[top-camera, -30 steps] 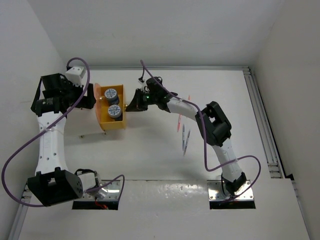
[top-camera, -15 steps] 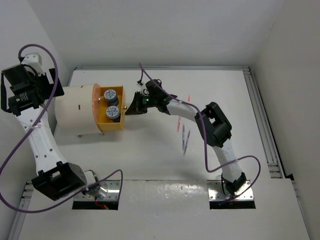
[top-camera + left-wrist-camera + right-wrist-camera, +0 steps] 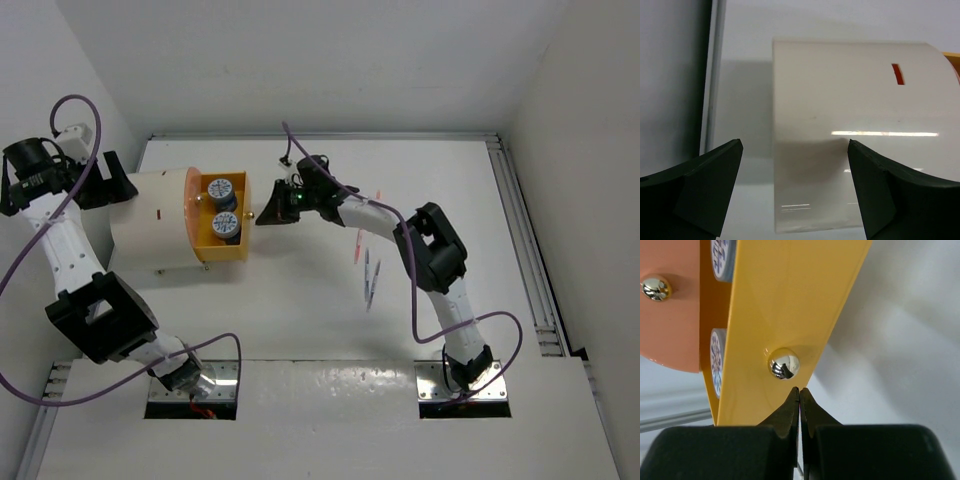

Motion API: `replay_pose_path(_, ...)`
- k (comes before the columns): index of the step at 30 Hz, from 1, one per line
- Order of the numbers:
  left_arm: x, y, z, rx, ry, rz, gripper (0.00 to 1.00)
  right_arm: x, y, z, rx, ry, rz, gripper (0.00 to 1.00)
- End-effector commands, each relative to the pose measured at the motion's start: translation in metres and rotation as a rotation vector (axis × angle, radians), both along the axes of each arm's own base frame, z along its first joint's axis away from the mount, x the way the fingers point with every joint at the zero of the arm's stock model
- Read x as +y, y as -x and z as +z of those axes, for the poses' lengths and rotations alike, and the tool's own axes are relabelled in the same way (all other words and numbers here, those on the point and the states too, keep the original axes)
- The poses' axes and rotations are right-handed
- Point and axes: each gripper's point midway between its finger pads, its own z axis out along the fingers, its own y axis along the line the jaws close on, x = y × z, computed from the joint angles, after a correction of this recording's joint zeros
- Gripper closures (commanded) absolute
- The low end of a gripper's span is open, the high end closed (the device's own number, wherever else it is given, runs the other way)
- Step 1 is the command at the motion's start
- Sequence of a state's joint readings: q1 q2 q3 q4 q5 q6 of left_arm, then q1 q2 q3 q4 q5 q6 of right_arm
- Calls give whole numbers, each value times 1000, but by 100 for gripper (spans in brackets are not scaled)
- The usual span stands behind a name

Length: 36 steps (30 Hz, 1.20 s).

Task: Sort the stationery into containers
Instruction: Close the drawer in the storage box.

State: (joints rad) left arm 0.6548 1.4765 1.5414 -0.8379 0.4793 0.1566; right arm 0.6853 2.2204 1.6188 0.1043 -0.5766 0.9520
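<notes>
A cream-white drum cabinet (image 3: 150, 225) lies on the table, with one orange drawer (image 3: 243, 245) pulled out to its right. Two blue-and-white rolls (image 3: 220, 190) (image 3: 228, 225) sit inside the drawer. My right gripper (image 3: 268, 213) is shut and empty at the drawer's front. In the right wrist view its tips (image 3: 800, 390) sit just under the brass knob (image 3: 783, 363) on the drawer front (image 3: 790, 300). My left gripper (image 3: 105, 190) is open and empty at the cabinet's left end (image 3: 855, 135). Thin blue and pink pens (image 3: 370, 270) lie on the table to the right.
A second brass knob (image 3: 655, 288) sits on the cabinet's orange face (image 3: 670, 325). A small orange slot (image 3: 896, 74) marks the cabinet's side. Walls stand close on the left and at the back. A metal rail (image 3: 525, 250) runs along the table's right side.
My left arm has swung from over the cabinet and drawer out to the far left, and its gripper now faces the cabinet's left end. The right gripper has stayed by the drawer front.
</notes>
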Motion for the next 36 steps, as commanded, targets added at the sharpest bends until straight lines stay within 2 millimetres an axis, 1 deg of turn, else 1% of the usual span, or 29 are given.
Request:
replay_pose_path(1, -14, -8, 3, -35, 17, -103, 7, 10, -21, 39, -130, -58, -18, 100)
replay_pose_path(2, -19, -9, -2, -23, 26, -118, 8, 13, -25, 44, -147, -74, -23, 100)
replay_pose_path(3, -20, -9, -4, -18, 25, -122, 8, 17, -25, 44, -150, -79, -24, 100)
replay_pose_path(4, -23, -8, -11, -5, 34, -130, 7, 19, -28, 39, -144, -80, -34, 99)
replay_pose_path(5, -26, -9, -12, -4, 34, -139, 8, 24, -31, 45, -156, -95, -36, 99)
replay_pose_path(6, -27, -9, -15, 2, 40, -144, 8, 29, -29, 46, -158, -103, -32, 98)
replay_pose_path(7, -29, -7, -19, 10, 49, -146, 8, 32, -29, 42, -155, -101, -34, 98)
replay_pose_path(8, -30, -7, -21, 12, 52, -150, 8, 38, -27, 47, -166, -113, -29, 97)
replay_pose_path(9, -32, -6, -26, 21, 61, -153, 8, 41, -27, 42, -159, -113, -28, 97)
replay_pose_path(10, -33, -6, -27, 24, 64, -154, 8, 44, -27, 45, -166, -123, -27, 97)
replay_pose_path(13, -37, -4, -33, 36, 75, -162, 8, 55, -22, 41, -158, -131, -15, 96)
replay_pose_path(15, -39, -4, -36, 41, 79, -169, 8, 62, -18, 43, -159, -143, -7, 95)
replay_pose_path(16, -40, -3, -37, 45, 82, -172, 8, 64, -19, 40, -156, -141, -9, 95)
replay_pose_path(17, -41, -3, -39, 48, 83, -175, 8, 68, -15, 39, -152, -144, -3, 95)
replay_pose_path(18, -43, -3, -40, 52, 84, -183, 8, 70, -16, 42, -158, -154, -3, 95)
replay_pose_path(20, -46, -3, -44, 60, 87, -195, 8, 76, -14, 41, -157, -158, 1, 95)
replay_pose_path(24, -58, -1, -53, 83, 100, -235, 9, 85, -11, 40, -153, -178, 8, 94)
replay_pose_path(25, -60, -1, -55, 86, 98, -244, 9, 88, -7, 38, -143, -184, 19, 94)
replay_pose_path(27, -66, 0, -59, 100, 105, -264, 9, 93, -1, 43, -154, -205, 42, 94)
replay_pose_path(30, -73, 0, -67, 120, 122, -298, 10, 94, 5, 40, -161, -206, 72, 91)
replay_pose_path(33, -76, 1, -70, 131, 129, -314, 10, 90, 5, 30, -186, -170, 80, 89)
replay_pose_path(34, -76, 1, -71, 134, 128, -316, 11, 87, 3, 27, -189, -162, 76, 88)
replay_pose_path(35, -76, 1, -72, 137, 125, -318, 11, 85, -2, 24, -196, -146, 57, 85)
replay_pose_path(36, -75, 1, -74, 141, 125, -311, 11, 82, -7, 21, -213, -134, 46, 85)
